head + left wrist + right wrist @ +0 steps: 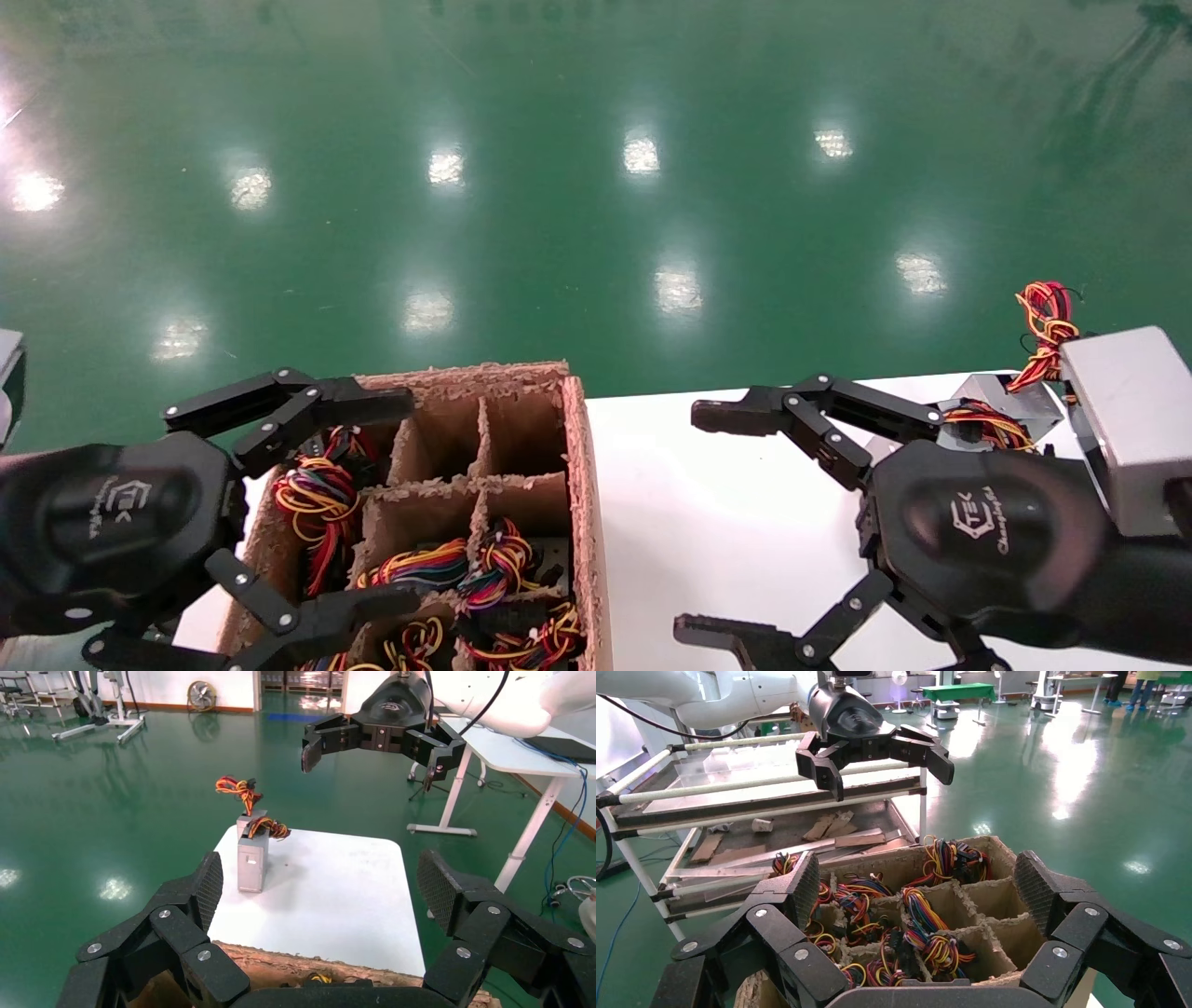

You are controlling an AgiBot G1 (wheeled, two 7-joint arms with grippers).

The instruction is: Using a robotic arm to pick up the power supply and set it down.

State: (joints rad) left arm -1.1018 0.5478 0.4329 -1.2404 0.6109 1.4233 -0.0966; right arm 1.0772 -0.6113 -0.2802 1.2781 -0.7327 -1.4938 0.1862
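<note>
Left gripper (358, 503) hangs over a cardboard box (582, 485), its black jointed fingers (289, 401) spread wide and holding nothing. Finger pads carry a fine cross-hatched rubber texture, seen close in the left wrist view (208, 888).

Right gripper (722, 522) sits above the white table (726, 522), fingers likewise splayed apart and empty. Matte black plastic shell, silver screw heads at each knuckle.

The box is rough brown corrugated card with torn, fuzzy edges, split by card dividers into cells. The two far cells on the side nearest the table look bare. The other cells hold tangles of red, yellow, orange, black and striped wire bundles (321, 503) over dark parts below.

Power supply (251, 859) stands upright on the far part of the table, well apart from the box: a small grey sheet-metal box, plain flat faces, with red, yellow and black wires (239, 790) curling out of its top. In the head view it shows beside the right wrist (1010, 405).

Table top smooth, white, rounded corners. Floor (559, 186) glossy green, mirroring ceiling lights.

Behind the left arm, a tube-framed rack (736, 811) with card scraps on its shelf.
</note>
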